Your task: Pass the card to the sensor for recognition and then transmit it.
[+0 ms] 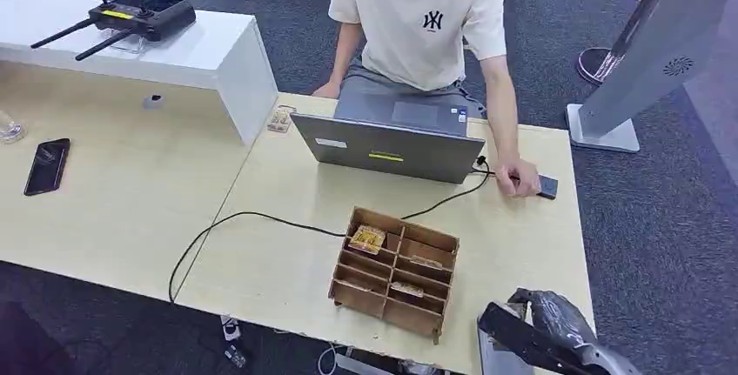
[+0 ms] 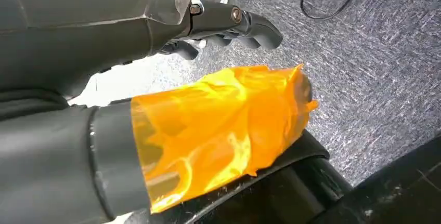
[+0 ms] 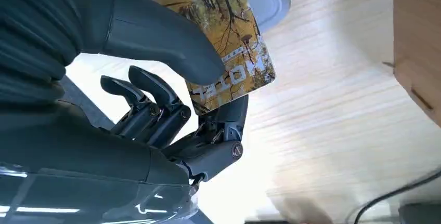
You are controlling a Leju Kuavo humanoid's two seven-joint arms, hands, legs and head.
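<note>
One card [image 3: 229,42], thin, stiff and slick, is pinched near its edge by the right hand [image 3: 177,94] above the sensor [image 3: 260,0] at the tabletop's [image 1: 522,253] near corner. Left hand [image 2: 218,26] hangs over carpet, fingers curled, holding nothing. Beyond: wooden card box [image 1: 396,272], laptop [image 1: 392,144], seated person [image 1: 418,18].

Bare tabletop [image 1: 522,253] is lying open to the right of the wooden divided box [image 1: 393,272]. Behind the box, the laptop [image 1: 388,142] and its black cable [image 1: 261,217] are blocking the way, with a person's hand [image 1: 517,175] resting beyond the box's far right corner.
</note>
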